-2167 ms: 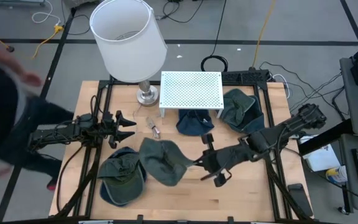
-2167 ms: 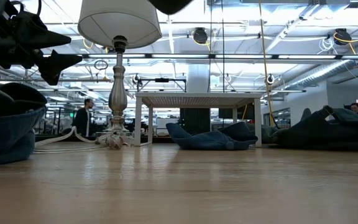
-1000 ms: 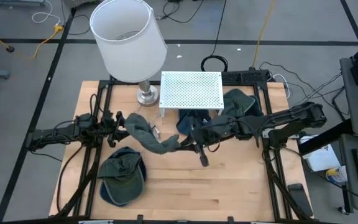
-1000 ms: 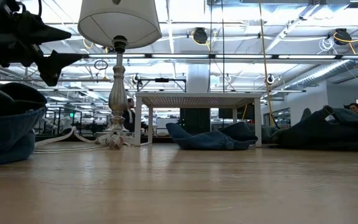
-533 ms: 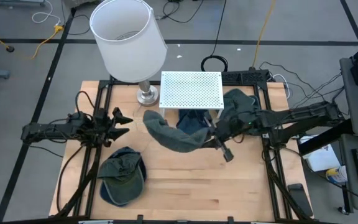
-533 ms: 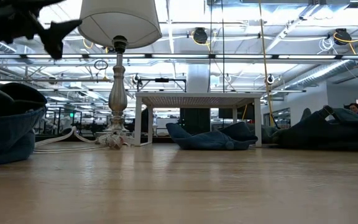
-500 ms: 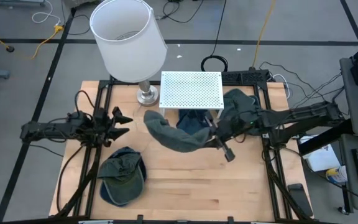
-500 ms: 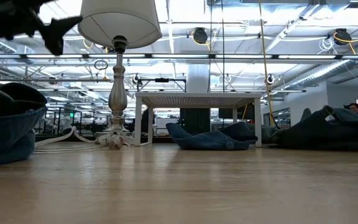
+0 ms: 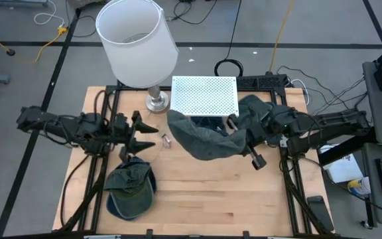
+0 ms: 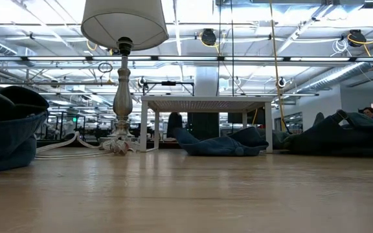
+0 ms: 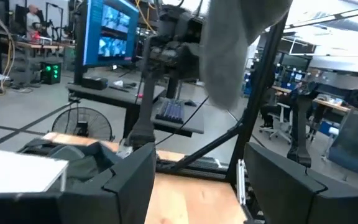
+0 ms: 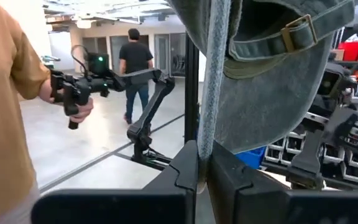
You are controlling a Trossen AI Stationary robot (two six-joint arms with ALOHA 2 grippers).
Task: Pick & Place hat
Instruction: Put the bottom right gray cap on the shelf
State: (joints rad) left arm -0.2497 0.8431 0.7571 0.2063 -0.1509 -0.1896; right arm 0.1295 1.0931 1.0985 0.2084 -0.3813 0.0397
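Right gripper: clamped on a grey-green hat, whose edge is pinched between the two dark fingers in the right wrist view; it is held just right of the table's middle, in front of the white perforated stand.
Held hat: it hangs off the table surface and spreads leftward from the gripper, its far edge overlapping the near edge of the stand; a strap with a metal buckle is seen on it in the right wrist view.
Left gripper: spread apart and holding nothing, raised over the left part of the table, near the lamp base; its fingers point toward the held hat.
Other hats: one dark green hat lies at the near left of the wooden table; a blue hat lies under the stand; another dark hat is partly seen to the right of the stand, behind the right arm.
Lamp: a white shade stands at the far left.
Small object: something small lies on the table between the left gripper and the held hat; what it is cannot be told.
Room: a person in an orange sleeve holding a handle, and a second person farther off, are seen in the right wrist view.
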